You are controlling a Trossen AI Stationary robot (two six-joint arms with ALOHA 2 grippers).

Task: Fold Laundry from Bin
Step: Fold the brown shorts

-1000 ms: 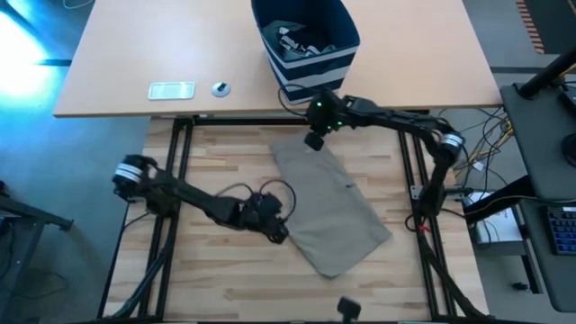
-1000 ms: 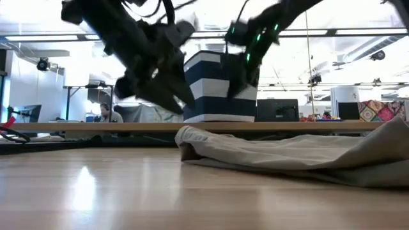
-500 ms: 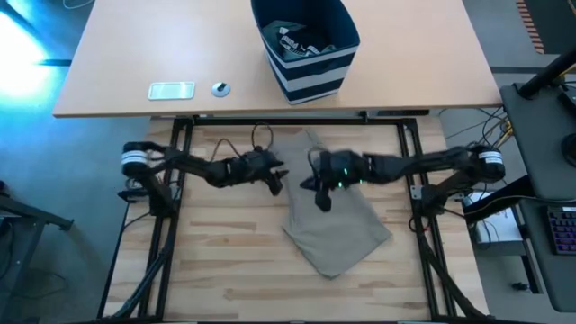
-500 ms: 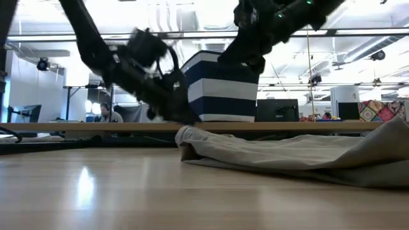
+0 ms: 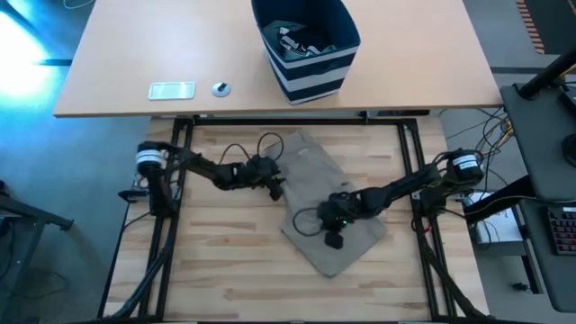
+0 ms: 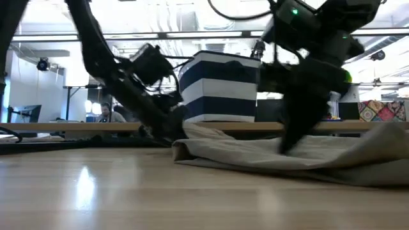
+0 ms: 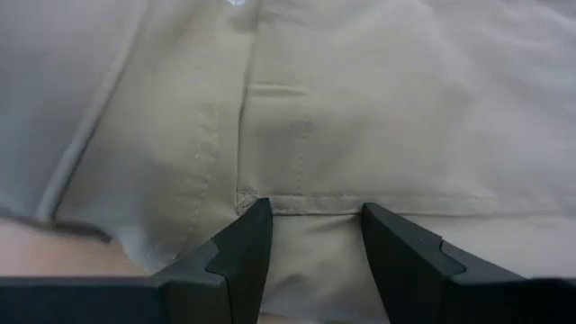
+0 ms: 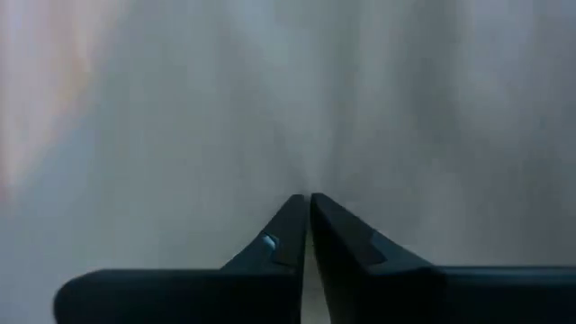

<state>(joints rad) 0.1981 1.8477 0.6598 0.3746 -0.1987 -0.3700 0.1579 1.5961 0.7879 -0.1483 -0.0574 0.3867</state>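
The beige garment lies spread flat on the wooden table; it also shows in the low view. My left gripper is open, low at the garment's left edge, its fingers on either side of a stitched seam. My right gripper is shut, with its tips down on the middle of the garment. The navy striped bin stands on the tan table beyond, with garments inside. The teal and navy garments are in the bin. My left gripper's open fingers slant down onto the beige cloth near its left edge, across a seam; whether they touch it I cannot tell. My right gripper comes from above, its shut fingertips on the garment's top surface. Whether any cloth is pinched between them I cannot tell. The garment lies flat on the table.
A white flat device and a small round thing lie on the tan table left of the bin. Bare wooden table lies left of and nearer than the garment. Dark frame bars run along the table's sides.
My left gripper has gone from the garment's near left toward the table's far edge and now sits low at the cloth's left edge. My right gripper has gone from the garment's far end by the bin toward the near edge, down onto its middle.
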